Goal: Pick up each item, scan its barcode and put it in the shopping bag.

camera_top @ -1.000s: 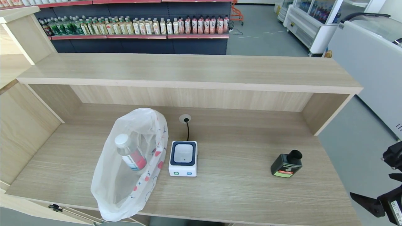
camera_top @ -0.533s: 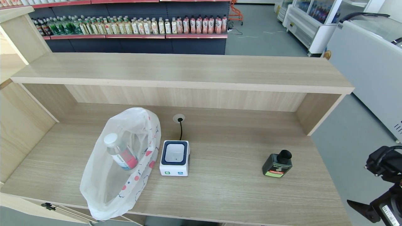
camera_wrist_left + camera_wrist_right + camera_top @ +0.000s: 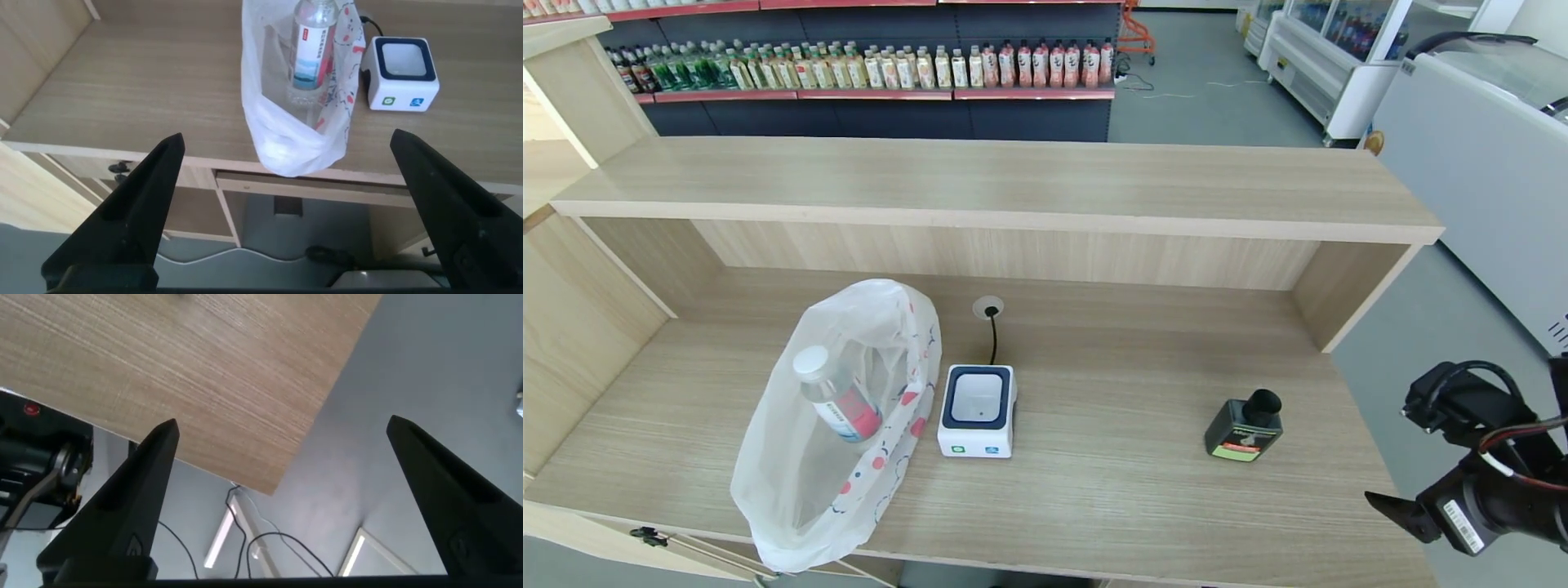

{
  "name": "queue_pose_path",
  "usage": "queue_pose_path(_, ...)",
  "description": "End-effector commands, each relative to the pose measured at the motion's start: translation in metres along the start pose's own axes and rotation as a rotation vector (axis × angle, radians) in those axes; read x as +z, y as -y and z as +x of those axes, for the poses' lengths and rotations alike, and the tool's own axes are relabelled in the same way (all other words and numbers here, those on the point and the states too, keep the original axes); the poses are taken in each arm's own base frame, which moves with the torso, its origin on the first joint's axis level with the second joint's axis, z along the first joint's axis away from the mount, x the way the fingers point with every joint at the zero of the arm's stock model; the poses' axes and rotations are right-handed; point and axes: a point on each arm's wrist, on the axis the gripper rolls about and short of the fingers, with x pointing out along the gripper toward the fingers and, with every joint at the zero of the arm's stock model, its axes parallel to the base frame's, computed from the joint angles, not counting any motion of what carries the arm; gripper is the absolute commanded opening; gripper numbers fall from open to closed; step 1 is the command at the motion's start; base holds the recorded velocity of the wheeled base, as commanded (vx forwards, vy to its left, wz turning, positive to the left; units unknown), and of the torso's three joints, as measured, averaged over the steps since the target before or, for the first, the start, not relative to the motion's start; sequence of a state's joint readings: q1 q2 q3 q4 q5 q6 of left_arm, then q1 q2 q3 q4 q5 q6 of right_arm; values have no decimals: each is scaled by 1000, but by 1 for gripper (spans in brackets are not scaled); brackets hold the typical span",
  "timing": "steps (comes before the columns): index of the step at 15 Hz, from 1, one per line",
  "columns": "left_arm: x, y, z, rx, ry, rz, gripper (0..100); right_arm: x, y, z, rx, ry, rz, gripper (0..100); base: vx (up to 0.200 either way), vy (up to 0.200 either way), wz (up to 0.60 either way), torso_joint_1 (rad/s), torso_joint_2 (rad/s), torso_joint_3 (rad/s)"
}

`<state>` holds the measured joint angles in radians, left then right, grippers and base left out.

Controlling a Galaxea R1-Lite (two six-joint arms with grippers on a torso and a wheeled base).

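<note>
Swinging in from the lower right of the head view, the right gripper [image 3: 1406, 516] sits lower and closer to the counter [image 3: 1135, 498] than half a second ago, though it is still off the counter's right end and well apart from anything on it. One dark finger is plain here; the other is not, so this view alone does not settle the jaws. The dark bottle [image 3: 1245, 428] stands upright on the right part of the counter, untouched, not yet lifted or scanned. The barcode scanner [image 3: 977, 410] sits near the middle, and just to its left stands the shopping bag [image 3: 792, 482] with a water bottle [image 3: 833, 396] already leaning inside. A second ago the whole picture lay a little further right; that is the camera turning, not the things moving. Since then the items have kept their places.

From the left wrist view, the left gripper [image 3: 286, 139] hangs in front of the counter's near edge with its fingers spread wide and nothing between them, facing the bag and the scanner.

From the right wrist view, the right gripper's fingers also stand wide apart and empty, over the counter's right corner and the floor beyond.

Judging by this, one item is bagged and the right arm is beginning its approach to the dark bottle; the grasp has not begun.
</note>
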<state>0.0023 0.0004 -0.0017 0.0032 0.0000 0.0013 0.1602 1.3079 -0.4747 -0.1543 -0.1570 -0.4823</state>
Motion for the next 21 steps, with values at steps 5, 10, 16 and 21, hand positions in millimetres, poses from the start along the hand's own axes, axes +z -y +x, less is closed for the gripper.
queue_pose_path(5, 0, 0, 0, -1, 0, 0, 100, 20, -20, 56, 58, 34, -48, 100, 0, 0, 0, 0, 0, 0)
queue_pose_path(10, 0, 0, 0, 1, 0, 0, 100, 29, -30, 88, 90, 63, -60, 0, 0, 0, 0, 0, 0, 0)
queue_pose_path(16, 0, 0, 0, 1, 0, 0, 100, 35, -36, 102, 122, 96, -60, 0, 0, 0, 0, 0, 0, 0)
queue_pose_path(21, 0, 0, 0, 1, 0, 0, 100, 36, -25, 65, 74, 184, -63, 100, 0, 0, 0, 0, 0, 0)
